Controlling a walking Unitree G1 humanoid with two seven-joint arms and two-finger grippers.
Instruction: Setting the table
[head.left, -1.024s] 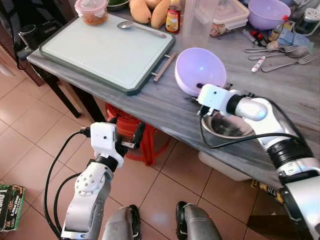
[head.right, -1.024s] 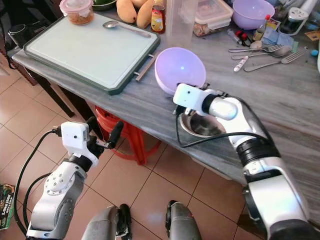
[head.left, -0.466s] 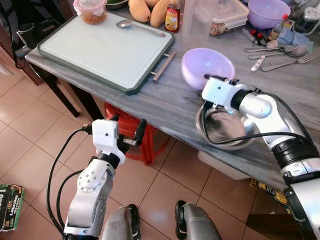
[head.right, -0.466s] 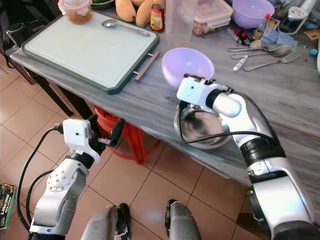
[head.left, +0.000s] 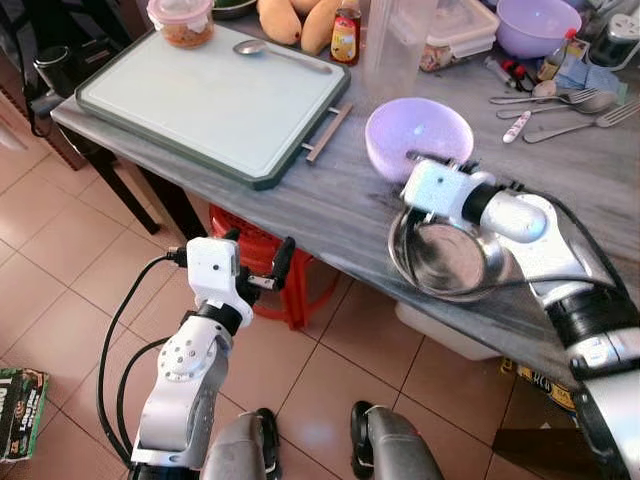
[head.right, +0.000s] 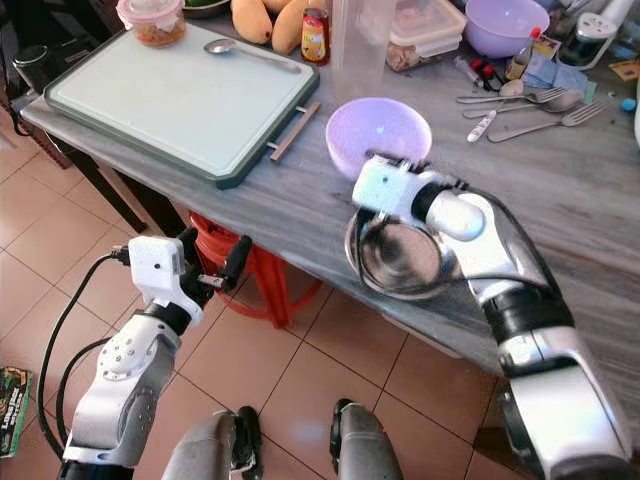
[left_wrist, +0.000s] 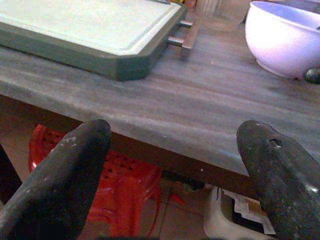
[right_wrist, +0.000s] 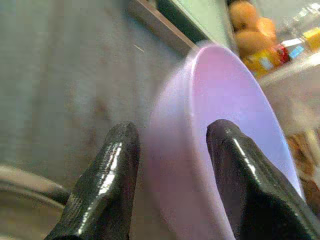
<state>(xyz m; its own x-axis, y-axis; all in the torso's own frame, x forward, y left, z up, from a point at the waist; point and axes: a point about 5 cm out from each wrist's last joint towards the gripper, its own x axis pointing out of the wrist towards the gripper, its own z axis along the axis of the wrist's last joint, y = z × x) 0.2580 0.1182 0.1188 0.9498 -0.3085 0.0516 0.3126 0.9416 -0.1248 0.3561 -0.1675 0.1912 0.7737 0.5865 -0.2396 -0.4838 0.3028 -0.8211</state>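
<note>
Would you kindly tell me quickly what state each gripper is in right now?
Left gripper: open, holding nothing, just in front of the table edge.
Right gripper: jaws astride the rim of the lilac plastic bowl; whether they grip it cannot be told.

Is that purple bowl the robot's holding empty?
Empty. The head views show the purple bowl's bare inside; the right gripper straddles its rim.

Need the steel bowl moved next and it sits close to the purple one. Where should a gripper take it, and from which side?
Probably take the steel bowl by its thin rim on the near side, at the table edge, one finger inside and one outside. The far rim sits beside the purple bowl, whose wall the right gripper straddles. The left gripper is open just in front of the table.
</note>
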